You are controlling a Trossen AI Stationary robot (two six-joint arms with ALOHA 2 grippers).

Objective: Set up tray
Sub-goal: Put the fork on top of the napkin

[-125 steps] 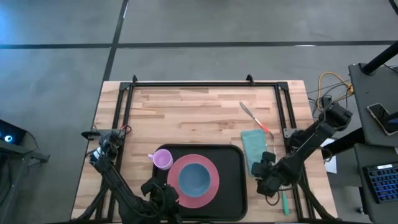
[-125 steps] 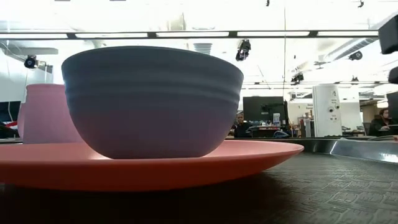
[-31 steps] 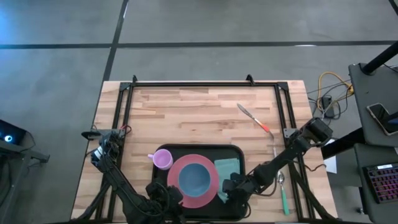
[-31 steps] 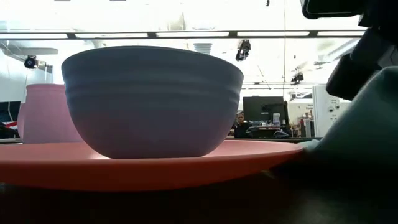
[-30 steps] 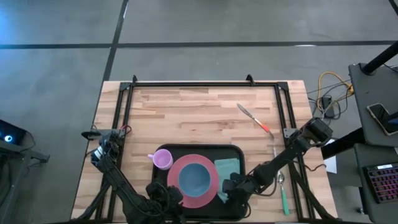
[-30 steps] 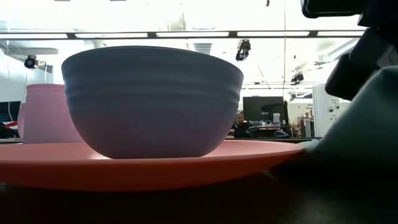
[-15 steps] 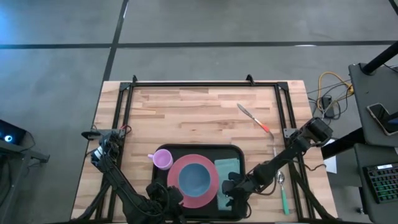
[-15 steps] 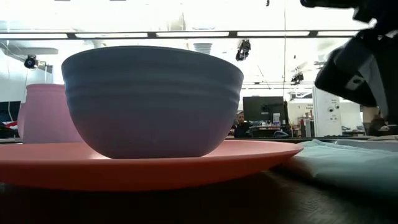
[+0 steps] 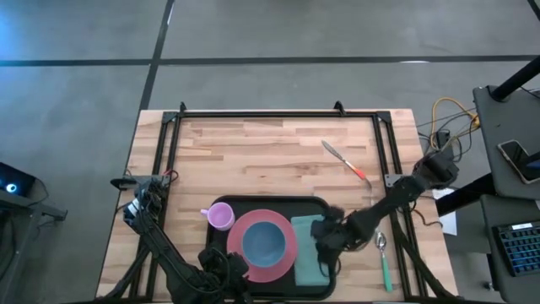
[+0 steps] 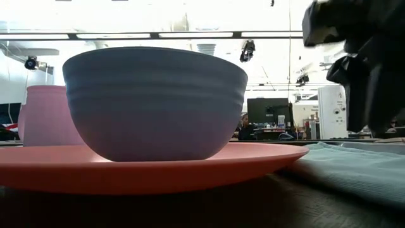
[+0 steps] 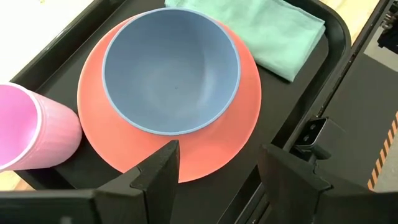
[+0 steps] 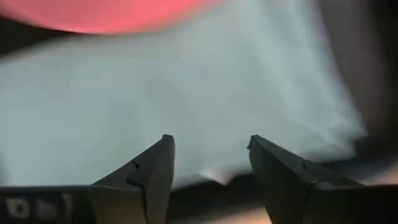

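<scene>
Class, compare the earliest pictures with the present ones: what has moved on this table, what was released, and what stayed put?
The teal napkin has moved from the bare table right of the tray onto it, beside the pink plate. The right gripper carried it there, has let go, and now sits open just above it. The blue bowl, pink cup, knife, spoon and left gripper stayed put.

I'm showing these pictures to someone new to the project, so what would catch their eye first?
Probably the pink plate with the blue bowl on it, bright against the black tray at the table's near edge. A pink cup stands at the plate's left and a teal napkin lies on the tray at its right. The right gripper hovers over that napkin with its fingers apart.
</scene>
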